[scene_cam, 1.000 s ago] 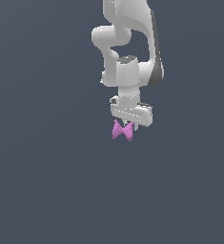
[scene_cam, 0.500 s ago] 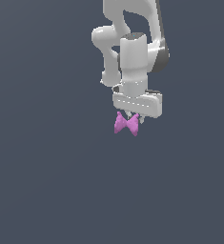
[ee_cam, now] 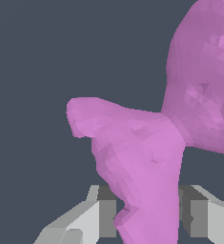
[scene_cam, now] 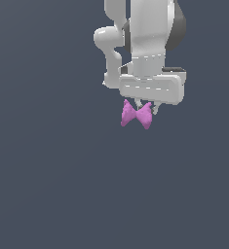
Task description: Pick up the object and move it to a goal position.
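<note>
The object [scene_cam: 136,115] is a small pink bow-tie shape with two flared lobes, hanging just under the white gripper [scene_cam: 144,108] in the exterior view. It is held off the grey floor. In the wrist view the object [ee_cam: 151,157] fills much of the picture, and one lobe sits pinched between the two grey-white fingers [ee_cam: 96,212]. The gripper is shut on it. The white arm rises above the hand to the top of the exterior view.
A plain dark grey surface [scene_cam: 47,185] spreads all around. No other object or marker shows in either view.
The arm has carried the object a little toward the exterior view's right and slightly upward, with the grip unchanged.
</note>
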### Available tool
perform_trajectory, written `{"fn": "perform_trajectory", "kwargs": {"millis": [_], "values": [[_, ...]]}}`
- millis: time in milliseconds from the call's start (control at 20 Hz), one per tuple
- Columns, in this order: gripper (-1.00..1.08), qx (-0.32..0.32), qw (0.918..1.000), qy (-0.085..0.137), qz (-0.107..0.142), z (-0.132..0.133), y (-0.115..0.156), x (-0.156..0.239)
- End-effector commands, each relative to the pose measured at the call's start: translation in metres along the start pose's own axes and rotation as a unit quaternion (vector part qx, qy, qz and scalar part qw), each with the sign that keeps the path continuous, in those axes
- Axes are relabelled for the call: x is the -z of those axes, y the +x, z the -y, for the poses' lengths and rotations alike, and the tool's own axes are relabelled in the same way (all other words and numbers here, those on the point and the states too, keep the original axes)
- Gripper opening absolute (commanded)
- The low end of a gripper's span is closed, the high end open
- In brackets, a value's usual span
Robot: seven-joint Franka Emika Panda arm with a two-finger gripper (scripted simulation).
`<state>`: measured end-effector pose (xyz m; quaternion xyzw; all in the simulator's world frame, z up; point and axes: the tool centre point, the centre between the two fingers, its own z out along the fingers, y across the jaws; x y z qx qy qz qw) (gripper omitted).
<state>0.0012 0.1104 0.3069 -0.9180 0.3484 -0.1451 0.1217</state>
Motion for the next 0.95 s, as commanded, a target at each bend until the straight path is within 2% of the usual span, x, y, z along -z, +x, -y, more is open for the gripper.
{"fn": "perform_trajectory", "kwargs": {"millis": [0,450,900], "values": [[-1.0,0.0,1.0,-0.001,0.0,0.013,0.006,0.018],[-1.0,0.002,1.0,0.001,0.001,0.046,0.02,0.061],[-1.0,0.002,1.0,0.001,0.002,0.056,0.025,0.072]]}}
